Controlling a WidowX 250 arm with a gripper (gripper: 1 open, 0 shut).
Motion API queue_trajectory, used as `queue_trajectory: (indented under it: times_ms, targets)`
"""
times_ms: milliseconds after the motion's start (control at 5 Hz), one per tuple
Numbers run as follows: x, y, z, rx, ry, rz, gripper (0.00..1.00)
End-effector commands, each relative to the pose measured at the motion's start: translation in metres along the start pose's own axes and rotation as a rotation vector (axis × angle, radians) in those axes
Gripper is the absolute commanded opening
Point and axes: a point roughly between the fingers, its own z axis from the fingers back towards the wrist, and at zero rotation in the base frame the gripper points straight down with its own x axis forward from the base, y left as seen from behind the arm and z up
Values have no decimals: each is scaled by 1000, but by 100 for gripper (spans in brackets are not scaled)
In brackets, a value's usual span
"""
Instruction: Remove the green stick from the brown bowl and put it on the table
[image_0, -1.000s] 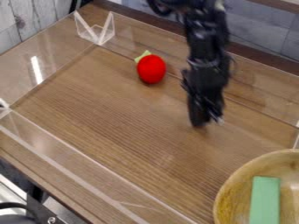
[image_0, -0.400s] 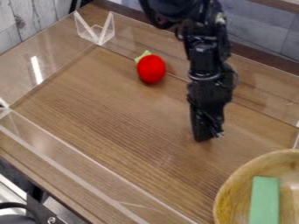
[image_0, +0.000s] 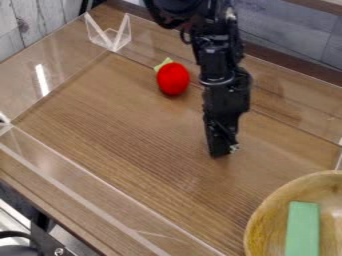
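Note:
The green stick (image_0: 303, 229) lies flat inside the brown bowl (image_0: 267, 206), which sits at the bottom right corner and is cut off by the frame's edge. My gripper (image_0: 219, 150) points down at the bare wood of the table (image_0: 120, 140), up and to the left of the bowl and well apart from it. Its fingers are shut with nothing between them. The black arm rises from it toward the top of the frame.
A red strawberry-like object (image_0: 171, 78) rests on the table just left of the arm. A low clear acrylic wall (image_0: 60, 165) runs along the table's edges, with a clear bracket (image_0: 110, 32) at the back left corner.
The arm has swung left and a little toward the camera, away from the bowl side. Gripper stays shut. The stick and the red object have not moved.

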Motion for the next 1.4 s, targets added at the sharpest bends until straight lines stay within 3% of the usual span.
queue_trajectory:
  times_ms: [0,400,800,1200]
  targets:
    - [6,0,14,26,-30,-73,0]
    - [11,-29,5,26,-53,6,0]
    - [28,-30,22,21,-77,97,0]
    - [25,-9,10,-30,-47,-1,0]
